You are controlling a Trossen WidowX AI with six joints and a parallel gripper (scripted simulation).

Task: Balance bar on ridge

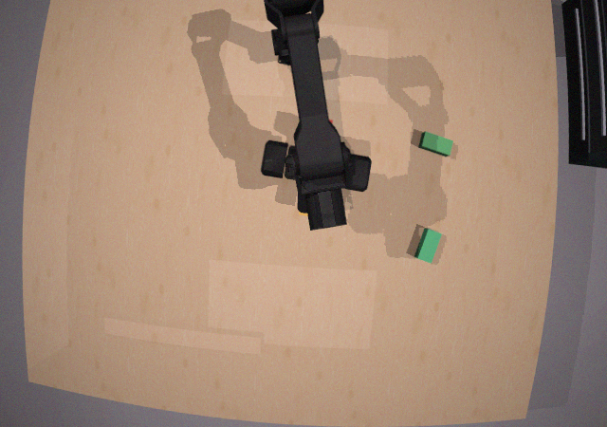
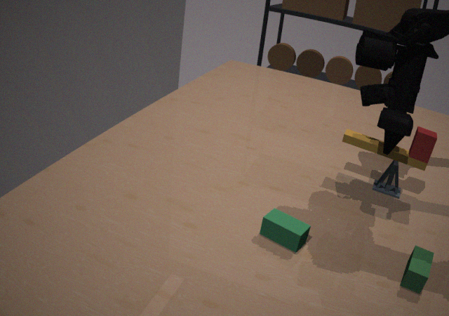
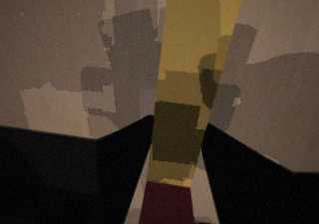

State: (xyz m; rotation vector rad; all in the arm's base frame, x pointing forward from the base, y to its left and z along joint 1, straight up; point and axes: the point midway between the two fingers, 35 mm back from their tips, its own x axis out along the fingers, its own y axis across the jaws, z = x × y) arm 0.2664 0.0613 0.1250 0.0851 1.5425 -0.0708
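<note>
Observed the ridge [image 2: 387, 189] standing on the table [image 1: 147, 236] [image 2: 144, 196]; all places below were noted relative to it. The yellow bar [image 1: 301, 213] [image 2: 362, 142] [image 3: 191, 45] was directly above the ridge, its length reaching out past both sides, and off the table along the part I could see.

Jaw state: clamped on the bar. The wrist view showed one finger of my gripper [image 2: 388, 150] [image 3: 179, 136] against each side of it. Release had not been made.

The ridge's top edge was very near the bar's underside. I could not tell whether the two were touching. In the exterior view the bar sloped down toward its red-block end, but the table's far edge sloped the same way there, so I could not settle whether it was level.

The red block [image 1: 330, 120] [image 2: 423, 145] [image 3: 166, 204] stood on the bar, over to the side of the ridge nearer my base. From above, my arm [image 1: 308, 79] [image 2: 410, 76] hid the ridge and most of the bar.

Two green blocks lay on the table, well apart from the ridge on my left: one green block [image 1: 436, 143] [image 2: 417, 270] nearer my base, the other green block [image 1: 429, 245] [image 2: 285, 229] farther out.
</note>
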